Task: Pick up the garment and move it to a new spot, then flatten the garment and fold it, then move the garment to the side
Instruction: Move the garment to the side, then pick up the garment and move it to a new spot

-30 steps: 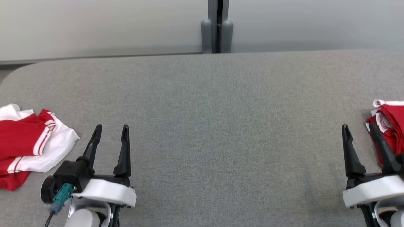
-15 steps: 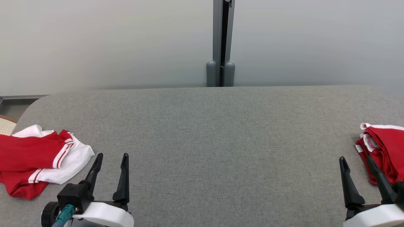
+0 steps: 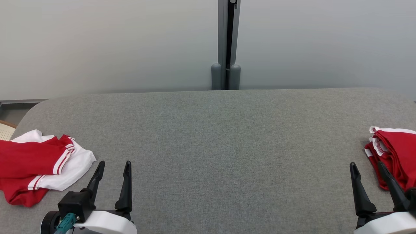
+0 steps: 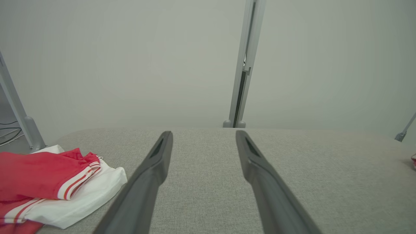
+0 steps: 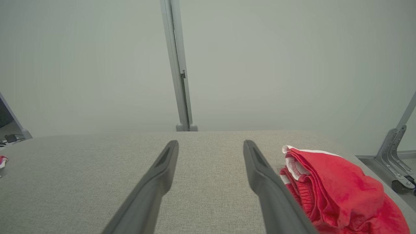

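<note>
Raised since a second ago: aim of the head camera, with more wall (image 3: 110,45) in frame; both pincers drawn back a little toward the near side relative to the garments. Apart and empty: long dark fingers of left gripper (image 3: 114,163), low over grey padded table (image 3: 221,136). Just outward of its left finger, near but not touching: red-and-white garment (image 3: 35,162), loosely folded, long axis crosswise to the fingers, white striped-hem end pointing toward the pincer. Likewise spread, gripping nothing: right gripper (image 3: 366,164). Close against outer side of its right finger: red garment (image 5: 334,185), crumpled heap, long axis roughly along the fingers, white-trimmed edge at the far end. Touching or not, impossible to tell. Ahead of both pincers, past table's far edge: grey post (image 3: 226,45).
</note>
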Robot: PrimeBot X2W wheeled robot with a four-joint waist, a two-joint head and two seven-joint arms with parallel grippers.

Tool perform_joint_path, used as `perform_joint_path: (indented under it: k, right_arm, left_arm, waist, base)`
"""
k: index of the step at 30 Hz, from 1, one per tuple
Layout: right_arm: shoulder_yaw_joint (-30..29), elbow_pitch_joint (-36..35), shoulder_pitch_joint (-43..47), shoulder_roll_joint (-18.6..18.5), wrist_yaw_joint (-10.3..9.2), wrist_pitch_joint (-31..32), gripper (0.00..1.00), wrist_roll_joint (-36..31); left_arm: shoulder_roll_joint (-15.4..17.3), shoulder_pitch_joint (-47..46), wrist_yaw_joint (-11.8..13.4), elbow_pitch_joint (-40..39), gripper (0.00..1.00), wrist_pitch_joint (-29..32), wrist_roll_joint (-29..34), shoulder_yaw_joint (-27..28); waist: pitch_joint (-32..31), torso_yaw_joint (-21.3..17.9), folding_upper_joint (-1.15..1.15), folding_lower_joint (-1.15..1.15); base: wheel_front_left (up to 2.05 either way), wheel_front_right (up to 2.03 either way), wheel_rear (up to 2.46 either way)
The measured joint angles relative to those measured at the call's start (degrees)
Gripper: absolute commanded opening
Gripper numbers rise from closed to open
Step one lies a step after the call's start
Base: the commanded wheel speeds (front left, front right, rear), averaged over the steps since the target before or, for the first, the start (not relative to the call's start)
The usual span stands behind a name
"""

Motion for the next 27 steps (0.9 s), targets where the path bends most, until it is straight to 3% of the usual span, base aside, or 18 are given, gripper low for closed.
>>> perform_joint_path:
  k: [16,27]
  right_arm:
    - [-0.5,-0.4,0.3,0.0,0.00,-0.1,1.00,-0.1]
    - [1.6,-3.4,-0.4,-1.2,-0.03,1.7,1.00,-0.4]
  left_arm:
    - [0.2,-0.2,0.8,-0.2,1.00,0.2,-0.2,-0.3]
    - [0.5,-2.2,1.4,0.3,1.00,-0.7,-1.6,1.4]
  waist:
    - [-0.3,1.5,0.00,0.00]
    - [0.2,9.1,0.00,0.00]
  base:
    - [0.00,0.00,0.00]
    - [0.00,0.00,0.00]
